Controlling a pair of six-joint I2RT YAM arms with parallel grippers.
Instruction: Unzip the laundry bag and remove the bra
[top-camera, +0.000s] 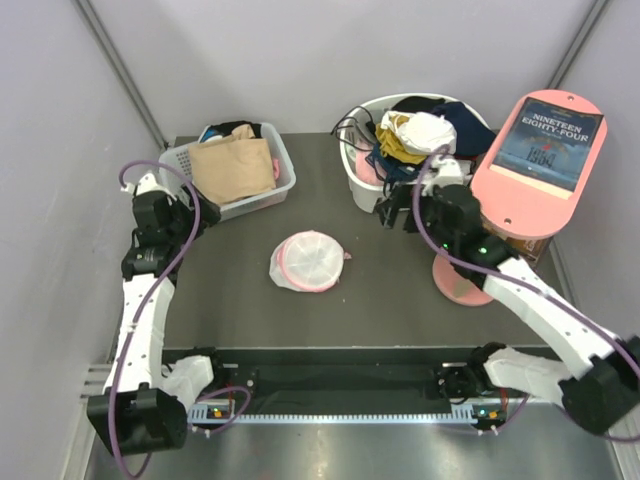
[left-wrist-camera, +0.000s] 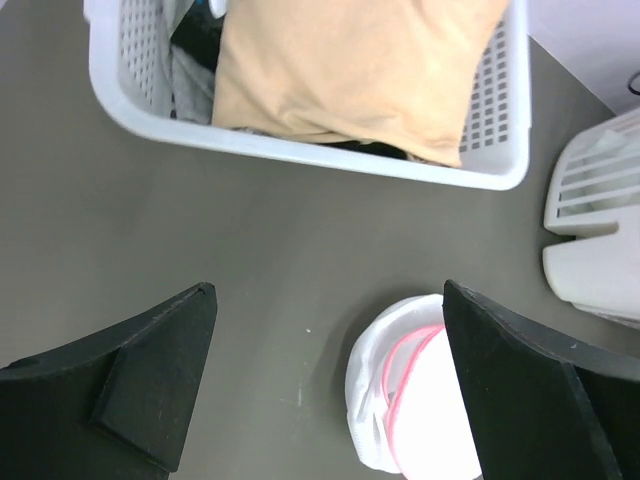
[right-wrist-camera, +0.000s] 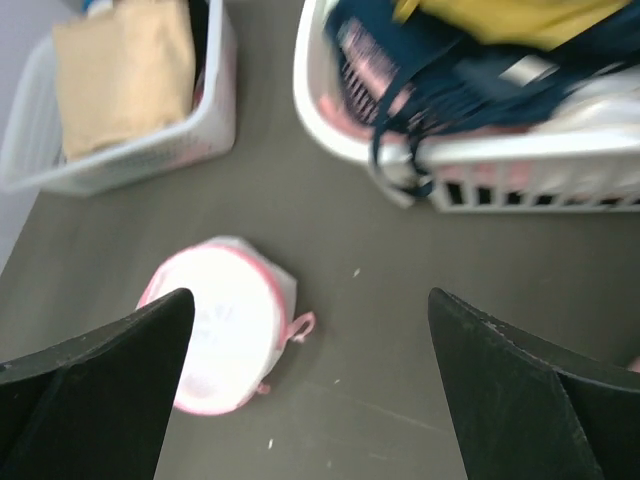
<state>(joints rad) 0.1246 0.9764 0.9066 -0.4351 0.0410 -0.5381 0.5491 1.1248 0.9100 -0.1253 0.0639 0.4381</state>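
The laundry bag (top-camera: 309, 261), a round white mesh pouch with a pink rim, lies on the dark table in the middle. It also shows in the left wrist view (left-wrist-camera: 415, 400) and the right wrist view (right-wrist-camera: 220, 325), with a pink loop at its right side. The bra is hidden; I cannot see into the pouch. My left gripper (top-camera: 180, 207) is open and empty, left of the pouch and near the left basket. My right gripper (top-camera: 398, 212) is open and empty, right of the pouch and by the round basket.
A white slotted basket (top-camera: 281, 186) at the back left holds a beige-tan garment (top-camera: 232, 168). A round white basket (top-camera: 357, 175) at the back right holds dark and mustard-yellow clothes. A pink stand (top-camera: 467, 283) with a book (top-camera: 548, 145) is at the right.
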